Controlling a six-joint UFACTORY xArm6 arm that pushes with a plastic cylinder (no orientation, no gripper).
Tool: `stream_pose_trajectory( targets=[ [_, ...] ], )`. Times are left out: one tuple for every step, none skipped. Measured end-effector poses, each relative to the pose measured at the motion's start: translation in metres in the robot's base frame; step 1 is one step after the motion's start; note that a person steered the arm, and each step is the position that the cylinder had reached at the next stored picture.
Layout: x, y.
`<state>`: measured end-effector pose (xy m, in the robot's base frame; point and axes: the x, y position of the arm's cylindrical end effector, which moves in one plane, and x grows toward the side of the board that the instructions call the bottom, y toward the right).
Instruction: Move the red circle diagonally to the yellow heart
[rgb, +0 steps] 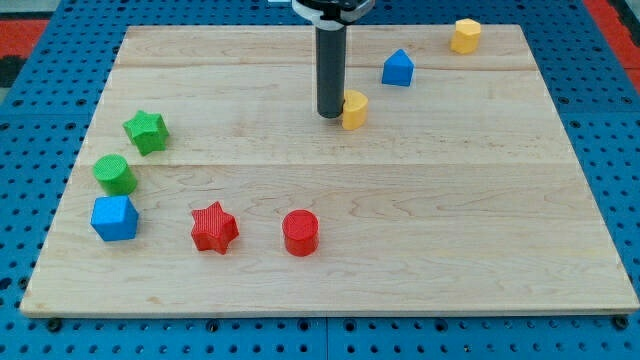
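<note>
The red circle (300, 232) is a short red cylinder near the view's bottom, left of centre. The yellow heart (354, 109) lies in the upper middle of the wooden board (450, 200). My tip (330, 114) stands right beside the yellow heart's left side, touching or nearly touching it. The tip is far above the red circle in the view.
A red star (214, 227) lies left of the red circle. A blue cube (114, 218), a green cylinder (115, 174) and a green star (147, 131) sit at the left. A blue pentagon-like block (398, 68) and a yellow hexagon (465, 35) lie at the top right.
</note>
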<state>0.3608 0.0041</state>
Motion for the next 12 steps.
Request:
stream_pose_trajectory(
  targets=[
    [0.053,-0.027],
    [0.085,0.027],
    [0.182,0.060],
    [0.214,0.014],
    [0.173,-0.033],
    [0.171,-0.034],
    [0.171,-0.034],
    [0.176,-0.032],
    [0.202,-0.029],
    [0.224,-0.038],
    [0.182,-0.043],
    [0.181,-0.060]
  ],
)
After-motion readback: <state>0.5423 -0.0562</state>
